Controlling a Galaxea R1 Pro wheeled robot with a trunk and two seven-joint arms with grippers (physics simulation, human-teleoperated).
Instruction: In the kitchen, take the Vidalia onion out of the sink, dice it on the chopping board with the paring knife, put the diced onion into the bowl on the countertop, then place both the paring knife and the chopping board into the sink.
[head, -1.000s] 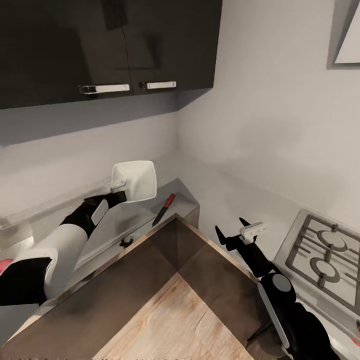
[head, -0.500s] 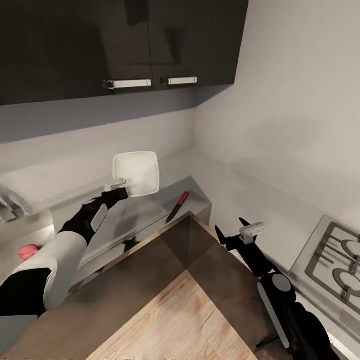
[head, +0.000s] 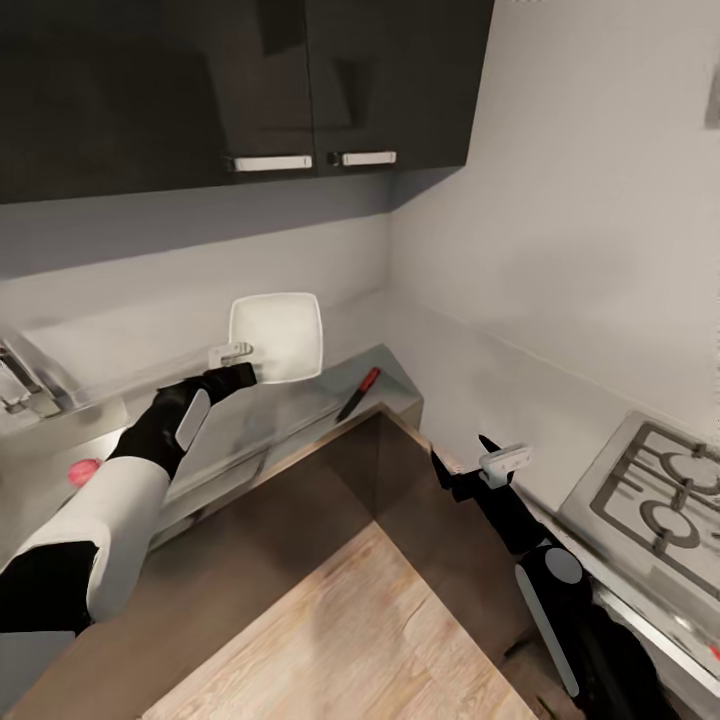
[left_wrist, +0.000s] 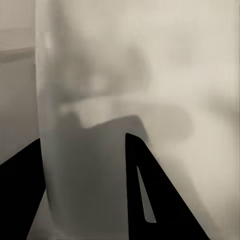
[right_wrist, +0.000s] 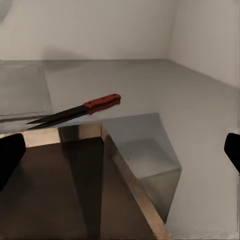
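My left gripper (head: 232, 355) is shut on the rim of the white square bowl (head: 276, 337) and holds it tilted in the air above the countertop (head: 470, 385). In the left wrist view the bowl's wall (left_wrist: 85, 125) runs between the two dark fingers (left_wrist: 150, 190). The red-handled paring knife (head: 358, 392) lies on the counter near the inner corner, seen closer as the knife (right_wrist: 80, 110). The pinkish Vidalia onion (head: 83, 472) sits in the steel sink (head: 45, 455) at the far left. My right gripper (head: 466, 462) hovers open over the counter edge. The chopping board is out of view.
A chrome tap (head: 20, 385) stands behind the sink. A gas hob (head: 660, 490) is set in the counter at right. Dark wall cabinets (head: 250, 90) hang above. Dark base cabinet fronts (head: 330, 500) and a wooden floor (head: 380, 640) lie below.
The whole view has swung left, bringing the tap, sink and onion further into the picture. The left arm still holds the bowl, shifted slightly sinkward relative to the knife. The right arm stays put.
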